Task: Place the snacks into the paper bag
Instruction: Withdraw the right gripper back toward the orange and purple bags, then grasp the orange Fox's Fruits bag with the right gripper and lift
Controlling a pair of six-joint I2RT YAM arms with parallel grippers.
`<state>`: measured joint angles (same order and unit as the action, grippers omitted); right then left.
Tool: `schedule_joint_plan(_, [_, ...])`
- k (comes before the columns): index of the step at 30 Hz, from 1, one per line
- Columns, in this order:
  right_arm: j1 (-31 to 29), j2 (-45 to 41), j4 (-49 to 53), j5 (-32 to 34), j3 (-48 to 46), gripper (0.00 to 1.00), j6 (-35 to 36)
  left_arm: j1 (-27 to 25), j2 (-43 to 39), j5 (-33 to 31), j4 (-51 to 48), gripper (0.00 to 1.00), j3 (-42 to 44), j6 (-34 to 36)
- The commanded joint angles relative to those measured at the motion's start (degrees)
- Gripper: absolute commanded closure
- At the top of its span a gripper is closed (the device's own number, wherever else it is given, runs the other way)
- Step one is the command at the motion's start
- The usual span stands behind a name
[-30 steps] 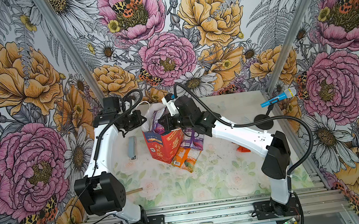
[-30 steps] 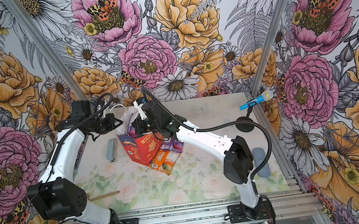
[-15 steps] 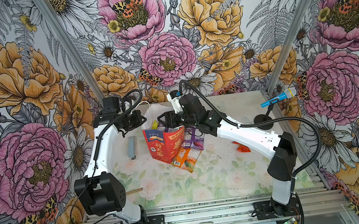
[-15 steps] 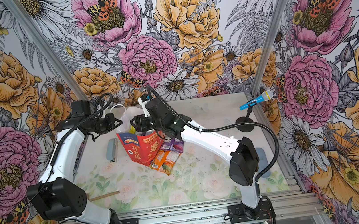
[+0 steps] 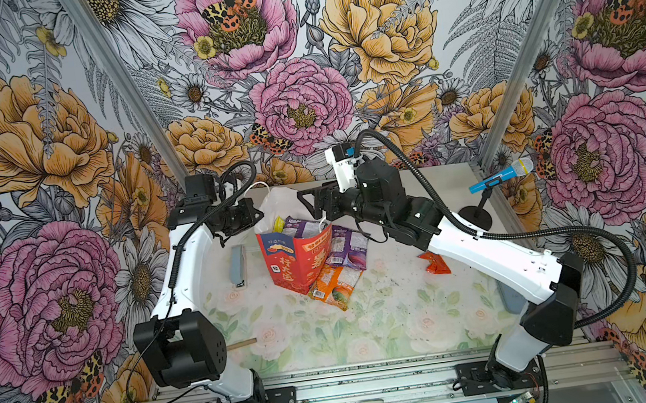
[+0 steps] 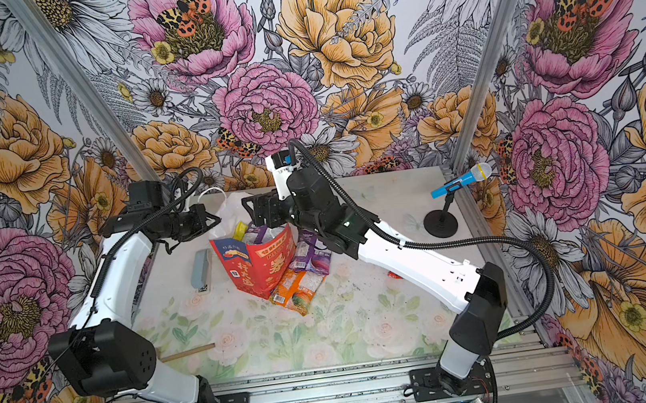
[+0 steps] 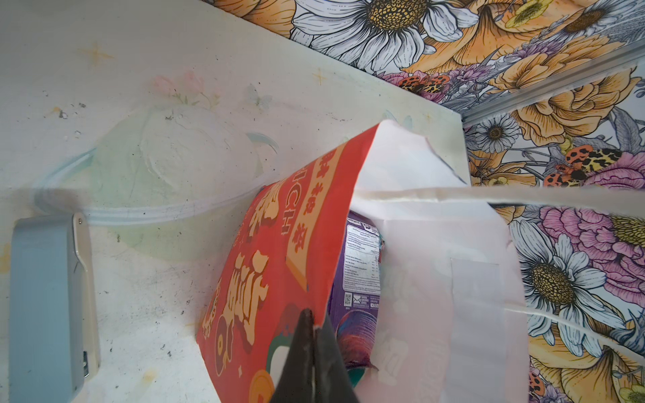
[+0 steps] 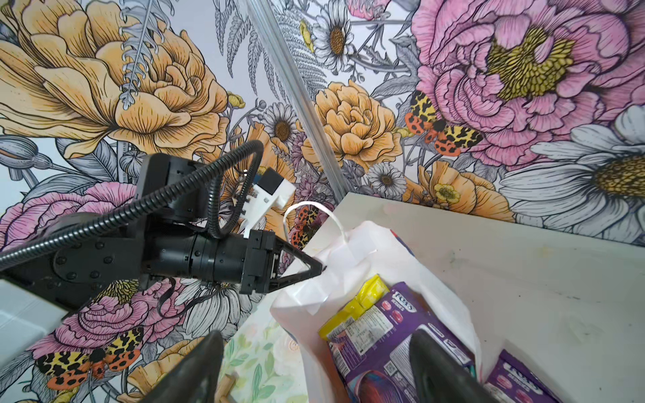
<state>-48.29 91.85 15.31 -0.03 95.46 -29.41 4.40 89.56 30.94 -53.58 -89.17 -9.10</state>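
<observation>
The right gripper (image 8: pixel 316 349) has just spread wide over the paper bag (image 5: pixel 294 256). That leaves one purple packet (image 8: pixel 401 331) inside, directly beneath its fingers and beside one yellow packet (image 8: pixel 356 303). The left gripper (image 7: pixel 313 324) stays pinched on the bag's rim. Three snacks still lie outside, I judge: a second purple packet (image 5: pixel 347 245) and one orange packet (image 5: pixel 333 283) under the right wrist, and one red-orange triangular packet (image 5: pixel 434 262) behind it.

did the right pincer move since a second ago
Yes. The right pincer has drawn back from the paper bag mouth, rightward toward the blue microphone in a top view, and its jaws now stand open.
</observation>
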Motion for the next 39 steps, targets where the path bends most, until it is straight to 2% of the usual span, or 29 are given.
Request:
schedule_joint_plan(1, [0.85, -4.27, -2.54, 4.04, -4.3, 0.15, 1.32, -0.09, -0.96, 0.0, 0.36, 1.0, 0.66, -0.61])
schedule_joint_plan(8, [2.02, -15.05, -4.77, 9.5, -23.08, 0.03, -3.44, -0.14, -1.05, 0.0, 0.28, 1.0, 0.68, -0.6])
schedule_joint_plan(14, [2.53, -21.96, -4.76, 10.72, -39.34, 0.06, -13.81, -0.09, -0.97, -0.04, 0.26, 1.0, 0.68, -0.65])
schedule_joint_plan(19, [2.57, -23.94, -4.92, 8.62, -48.16, 0.12, -23.64, -0.27, -0.88, -0.1, 0.3, 1.0, 0.66, -0.63])
schedule_joint_plan(23, [1.84, -22.82, -8.63, 6.13, -53.7, 0.15, -30.16, -0.27, -0.96, -0.03, 0.32, 1.0, 0.7, -0.64])
schedule_joint_plan(28, [-0.68, -17.54, -15.1, 3.27, -57.66, 0.17, -36.42, -0.36, -1.05, -0.18, 0.3, 1.0, 0.66, -0.65])
schedule_joint_plan(39, [-5.4, -3.19, -27.76, 0.39, -57.63, 0.31, -44.92, -0.35, -1.14, -0.17, 0.3, 1.0, 0.66, -0.57])
